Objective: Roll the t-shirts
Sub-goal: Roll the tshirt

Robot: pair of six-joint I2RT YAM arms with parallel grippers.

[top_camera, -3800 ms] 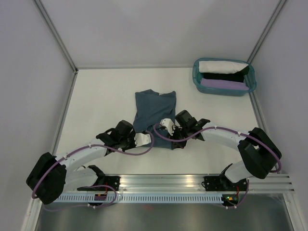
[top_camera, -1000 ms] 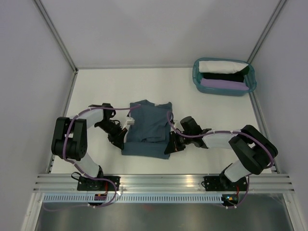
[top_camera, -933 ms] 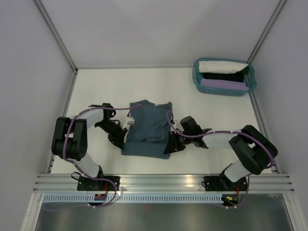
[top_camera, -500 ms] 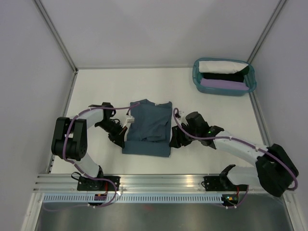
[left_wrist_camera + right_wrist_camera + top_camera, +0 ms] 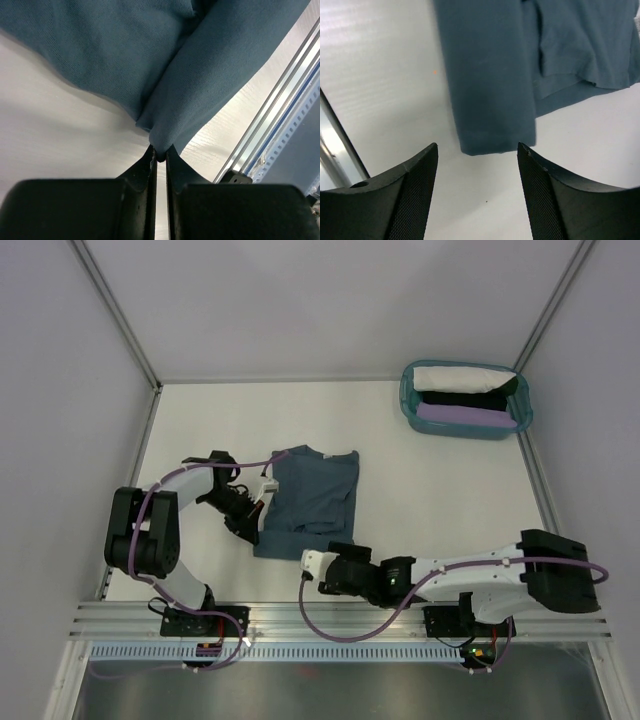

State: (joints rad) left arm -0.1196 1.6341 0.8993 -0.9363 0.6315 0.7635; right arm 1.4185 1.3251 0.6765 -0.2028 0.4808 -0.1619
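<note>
Left gripper (image 5: 159,152): you are pinching the slate-blue cotton t-shirt's (image 5: 310,502) edge, probably anchoring it | Right gripper (image 5: 476,165): hovering spread at its hem.

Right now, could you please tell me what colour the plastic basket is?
The basket is teal, seen best in the top external view.

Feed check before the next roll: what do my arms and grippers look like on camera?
The left arm and right arm are white links with bulky black joints; a lilac cable loops along each. The right gripper has curved black fingers with cross-hatched pads; the left gripper's look smooth and black.
</note>
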